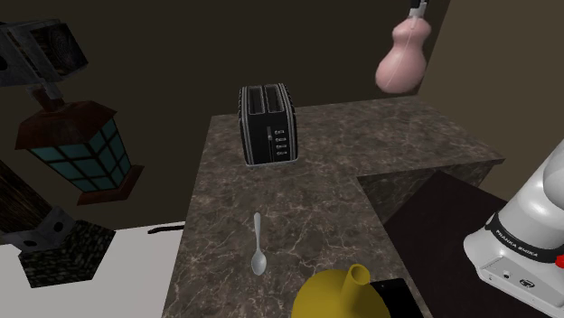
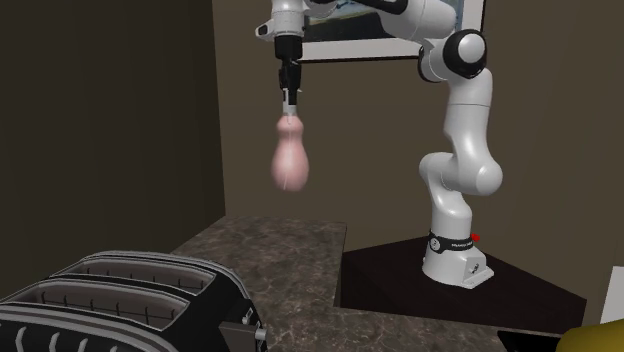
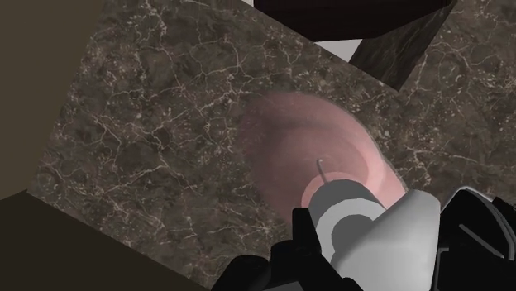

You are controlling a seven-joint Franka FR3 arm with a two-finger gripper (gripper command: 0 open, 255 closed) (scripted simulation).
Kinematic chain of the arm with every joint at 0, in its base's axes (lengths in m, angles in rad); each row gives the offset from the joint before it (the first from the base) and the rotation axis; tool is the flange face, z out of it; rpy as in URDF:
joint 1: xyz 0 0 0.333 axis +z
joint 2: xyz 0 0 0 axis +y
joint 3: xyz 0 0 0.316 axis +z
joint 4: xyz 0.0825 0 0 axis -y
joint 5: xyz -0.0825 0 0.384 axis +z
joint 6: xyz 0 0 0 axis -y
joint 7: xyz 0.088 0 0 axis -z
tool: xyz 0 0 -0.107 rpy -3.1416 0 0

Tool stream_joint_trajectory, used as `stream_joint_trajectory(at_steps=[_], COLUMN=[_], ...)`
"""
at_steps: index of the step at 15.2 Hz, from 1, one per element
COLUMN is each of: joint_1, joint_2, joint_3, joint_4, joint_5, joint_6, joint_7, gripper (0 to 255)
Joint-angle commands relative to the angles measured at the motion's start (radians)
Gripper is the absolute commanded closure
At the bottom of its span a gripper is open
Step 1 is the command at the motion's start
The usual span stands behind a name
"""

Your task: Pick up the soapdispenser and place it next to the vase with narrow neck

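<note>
A pink pear-shaped soap dispenser point(image 1: 402, 59) point(image 2: 291, 160) hangs high in the air over the far part of the marble counter point(image 1: 316, 190). My gripper point(image 1: 418, 11) point(image 2: 289, 92) is shut on its grey-white pump head. In the wrist view the gripper point(image 3: 355, 240) clasps the pump, with the pink body point(image 3: 310, 140) below it and the counter point(image 3: 149, 132) far beneath. A yellow narrow-necked vase point(image 1: 339, 294) stands at the counter's near edge in the shoulder view; a sliver of the vase point(image 2: 600, 340) shows in the second exterior view's lower right corner.
A black two-slot toaster point(image 1: 267, 125) point(image 2: 130, 300) stands at the back of the counter. A metal spoon point(image 1: 258, 246) lies near the vase. A lantern point(image 1: 81, 149) hangs off the shoulder view's left. My dark stand point(image 2: 450, 290) adjoins the counter.
</note>
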Motion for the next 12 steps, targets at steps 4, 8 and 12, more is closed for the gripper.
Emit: stream_joint_trajectory(at_steps=[4, 8, 12], joint_1=[-0.003, -0.009, -0.019], joint_2=[0.046, 0.092, 0.151], joint_3=[-0.006, -0.012, -0.022], joint_4=[0.129, 0.244, 0.382], joint_5=[0.011, 0.022, 0.039], joint_6=[-0.083, -0.154, -0.234], joint_7=[-0.013, -0.025, -0.040], gripper=[255, 255, 255])
